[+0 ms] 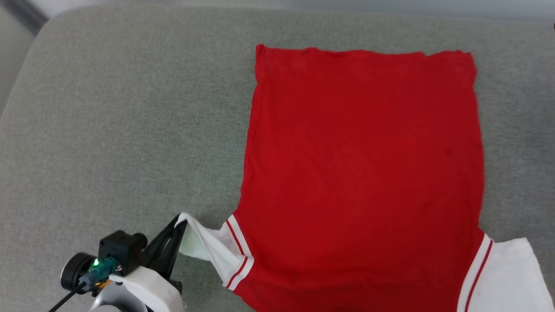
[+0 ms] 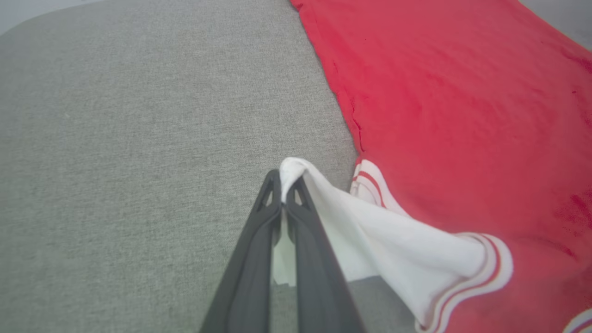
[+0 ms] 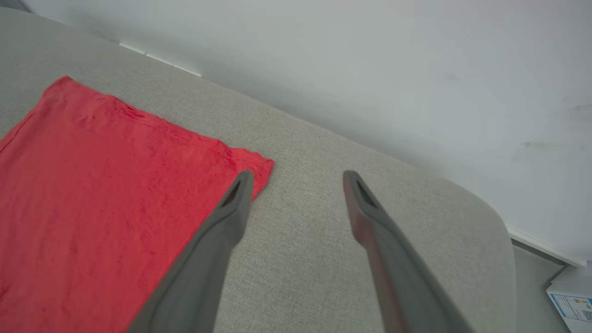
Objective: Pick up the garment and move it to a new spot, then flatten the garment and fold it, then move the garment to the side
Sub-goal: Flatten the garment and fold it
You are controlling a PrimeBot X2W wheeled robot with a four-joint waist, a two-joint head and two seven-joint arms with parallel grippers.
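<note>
The garment lies spread flat on the grey cushion, plain red side up, hem at the far end, white sleeves with red stripes toward me. My left gripper at the lower left is shut on the tip of the left white sleeve, which it holds pulled out and slightly lifted off the cushion. In the left wrist view the fingers pinch the white fabric at their tips. The right white sleeve lies flat at the lower right. My right gripper stands open and empty above the cushion, beside the garment's far right corner.
The grey cushion has wide bare fabric left of the garment. A pale wall runs behind its back edge. The cushion's rounded right corner drops to a floor with a white box.
</note>
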